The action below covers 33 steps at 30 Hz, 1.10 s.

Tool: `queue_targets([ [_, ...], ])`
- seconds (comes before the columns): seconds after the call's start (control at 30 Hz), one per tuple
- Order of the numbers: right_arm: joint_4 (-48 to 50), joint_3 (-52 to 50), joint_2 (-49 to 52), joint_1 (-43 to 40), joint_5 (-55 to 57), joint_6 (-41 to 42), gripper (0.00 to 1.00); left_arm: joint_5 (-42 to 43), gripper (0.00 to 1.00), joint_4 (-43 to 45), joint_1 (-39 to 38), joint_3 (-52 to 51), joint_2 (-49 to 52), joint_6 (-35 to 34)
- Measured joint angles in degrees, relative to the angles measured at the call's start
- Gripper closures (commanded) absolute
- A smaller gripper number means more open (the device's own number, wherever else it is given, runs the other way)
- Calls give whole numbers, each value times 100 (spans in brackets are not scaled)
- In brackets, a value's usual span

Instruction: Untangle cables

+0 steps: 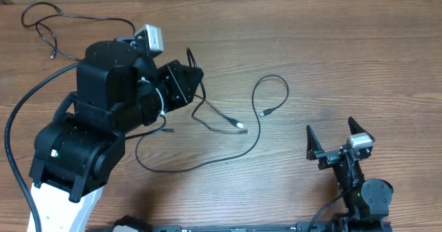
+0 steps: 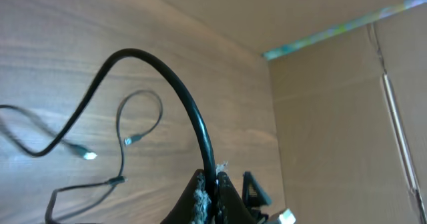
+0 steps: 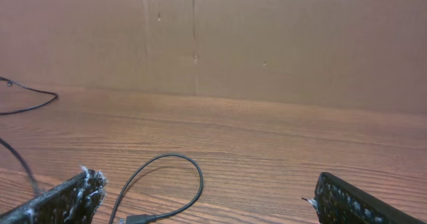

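The left claw [image 2: 212,187] is clenching one black cable [image 2: 187,101] above the counter [image 1: 345,59] while the right claw [image 1: 338,141] is sitting released, so the separating step is probably needing a steady pull away from the other cables [image 1: 238,126] lying mid-counter.

The worktop [image 1: 359,59] was brown wood with a fine grain. Thin black cables [image 1: 259,125] lay loose on it near the middle, one curling into a loop ending in a small plug [image 1: 264,112]. Another cable [image 1: 43,33] lay at the far left corner.
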Motion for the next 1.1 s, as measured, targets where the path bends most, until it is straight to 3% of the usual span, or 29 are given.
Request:
queue_targets([
  [0.13,2,0,0,0,0,-2,0,-511,96,61,0,0,0,2],
  [0.33,0,0,0,0,-2,0,0,-1919,96,-81,0,0,0,70],
  [0.6,0,0,0,0,0,0,0,-3040,96,-404,0,0,0,516],
  [1.1,0,0,0,0,0,0,0,-3860,96,-522,278,4,400,938],
])
